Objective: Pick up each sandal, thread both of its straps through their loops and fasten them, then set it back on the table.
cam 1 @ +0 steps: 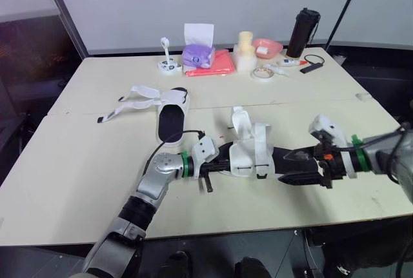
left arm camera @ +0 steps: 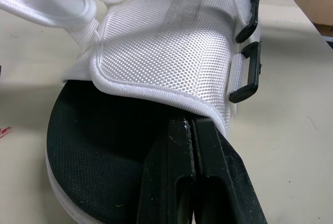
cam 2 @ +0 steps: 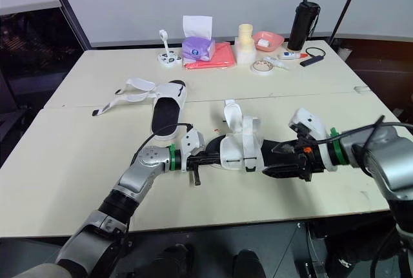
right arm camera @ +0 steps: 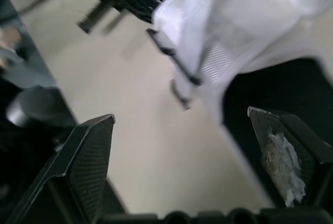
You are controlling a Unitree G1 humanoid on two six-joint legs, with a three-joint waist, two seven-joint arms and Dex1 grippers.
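L→R: 2nd sandal (cam 1: 171, 118) lies flat on table (cam 1: 77, 162), back-left, straps splayed out to the L, well apart from both arms, not fastened.

L gripper (left arm camera: 191, 128): fingers pressed together, tips tucked under hem of the white upper, lying over the black insole. Can't tell if any fabric is pinched btwn them.

Working sandal (cam 1: 250, 152) is at centre-front, btwn the 2 grippers. Long axis runs L-R across the robot, one end toward each arm. One strap stands up loose on the far side, and of the black loops (left arm camera: 244, 73) on the near edge, the one farther from the L gripper has the other strap through it and the nearer one is empty.

R gripper (right arm camera: 181, 116): fingers wide apart at the sandal's R end, one finger just beside the black sole.

Judgement: one strap threaded, the other still to do. R arm is free and faces the loops, so it's the one to fetch a strap from the far side. L needs to steady the sandal.
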